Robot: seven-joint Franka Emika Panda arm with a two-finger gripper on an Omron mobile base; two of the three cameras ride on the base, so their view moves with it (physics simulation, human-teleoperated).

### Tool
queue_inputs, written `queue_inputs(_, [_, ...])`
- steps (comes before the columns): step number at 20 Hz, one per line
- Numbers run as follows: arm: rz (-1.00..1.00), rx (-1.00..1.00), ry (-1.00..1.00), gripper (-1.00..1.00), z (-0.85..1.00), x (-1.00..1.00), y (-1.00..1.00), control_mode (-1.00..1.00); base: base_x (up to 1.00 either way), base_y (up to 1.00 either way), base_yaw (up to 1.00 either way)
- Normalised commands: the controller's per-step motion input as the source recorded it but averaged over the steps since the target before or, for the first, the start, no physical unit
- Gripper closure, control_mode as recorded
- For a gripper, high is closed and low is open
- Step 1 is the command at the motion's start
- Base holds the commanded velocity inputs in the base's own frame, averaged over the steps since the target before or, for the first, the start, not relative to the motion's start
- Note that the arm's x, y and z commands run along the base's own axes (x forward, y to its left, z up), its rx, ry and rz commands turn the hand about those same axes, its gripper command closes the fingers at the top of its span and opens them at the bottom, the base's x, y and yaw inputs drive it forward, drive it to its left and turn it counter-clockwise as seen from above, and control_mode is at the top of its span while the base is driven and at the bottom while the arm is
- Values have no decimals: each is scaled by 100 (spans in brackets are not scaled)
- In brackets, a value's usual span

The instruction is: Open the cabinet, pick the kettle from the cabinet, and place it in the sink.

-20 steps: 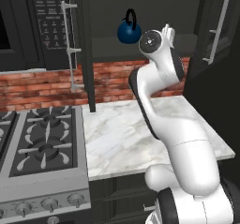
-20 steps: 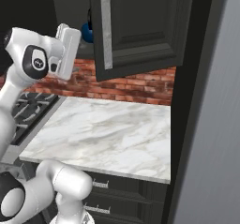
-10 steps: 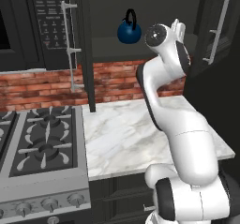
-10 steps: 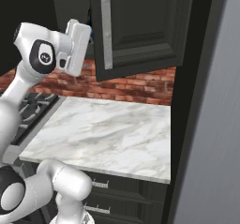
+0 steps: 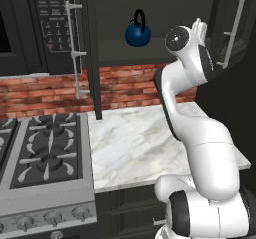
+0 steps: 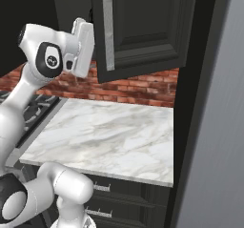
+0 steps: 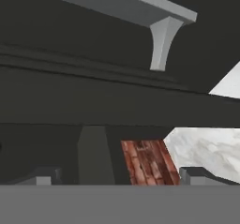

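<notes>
The cabinet stands with both doors swung open. Its left door carries a long silver handle. Its right door hangs out over the counter. The dark-blue kettle sits upright on the cabinet shelf. My gripper is raised to shelf height, to the right of the kettle and close to the right door, touching neither. In the hand view my gripper is open with nothing between its fingertips, facing the door's panel and silver bar handle. The sink is out of view.
A white marble counter lies under the cabinet, backed by a red brick wall. A gas stove adjoins it on the left, with a black microwave above. A tall dark panel bounds the right side.
The hand has lifted and swung right, from in front of the kettle toward the right door, turning as it went. The jaws stayed open. Kettle and doors have not moved.
</notes>
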Motion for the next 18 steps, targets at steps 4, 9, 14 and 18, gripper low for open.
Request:
queue_inputs(4, [-9, 1, -1, -100, 0, -18, -16, -100, 0, 0, 0])
queue_inputs(9, [-6, 7, 4, -100, 6, -13, -18, -100, 0, 0, 0])
queue_inputs(14, [-6, 8, 0, -100, 7, -27, -28, -100, 0, 0, 0])
queue_inputs(18, [-9, 11, 0, -100, 12, -48, -48, -100, 0, 0, 0])
